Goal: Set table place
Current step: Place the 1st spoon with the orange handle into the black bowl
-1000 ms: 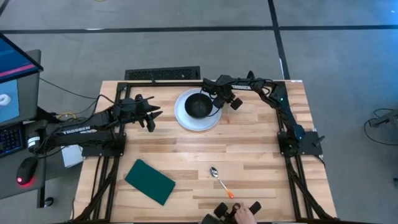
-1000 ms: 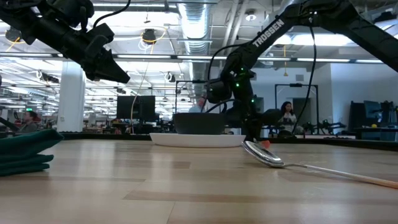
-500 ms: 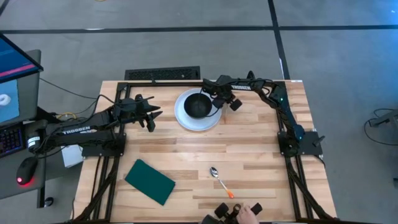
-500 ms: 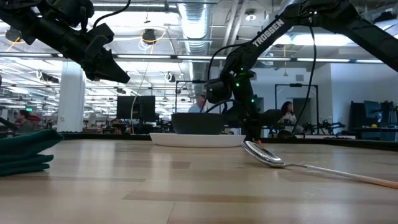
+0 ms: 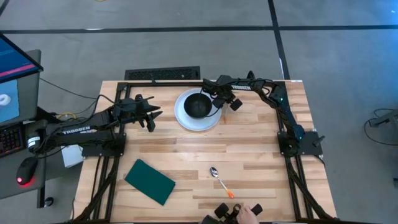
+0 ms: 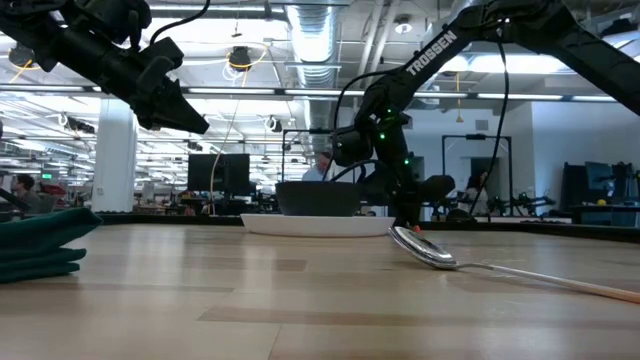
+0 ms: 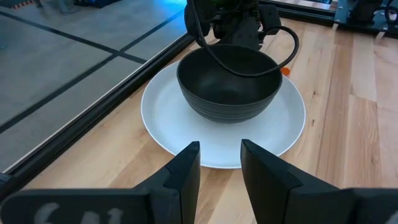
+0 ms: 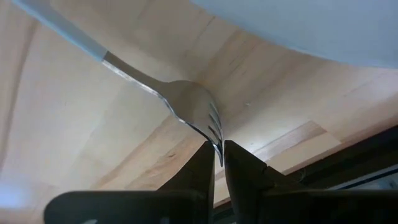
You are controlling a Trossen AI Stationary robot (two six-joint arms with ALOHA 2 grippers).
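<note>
The white round plate (image 5: pixel 198 112) lies at the table's far middle, with a black bowl (image 5: pixel 198 105) standing on it. My right gripper (image 5: pixel 225 99) is at the plate's right edge, pointing steeply down, shut on a metal fork (image 8: pixel 186 102) with a pale handle. My left gripper (image 5: pixel 153 118) hangs open above the table to the left of the plate, and in its wrist view (image 7: pixel 219 155) it faces the plate (image 7: pixel 168 121) and bowl (image 7: pixel 227 84). The table (image 5: pixel 261 149) is pale planks. My right gripper pinches the fork's tine end (image 8: pixel 216 138) between its two fingertips. The fingers come from above, slanting down, and lie roughly in line with the fork. The handle (image 8: pixel 56 28) runs away from the fingers over the wood beside the plate's rim (image 8: pixel 298 37); whether it rests on the table I cannot tell.
A spoon (image 5: pixel 215 173) with an orange handle end lies near the table's near middle. A dark green pad (image 5: pixel 149 181) lies at the near left. A person's hand (image 5: pixel 245 213) shows at the near edge. Bare wood lies between the plate and the spoon.
</note>
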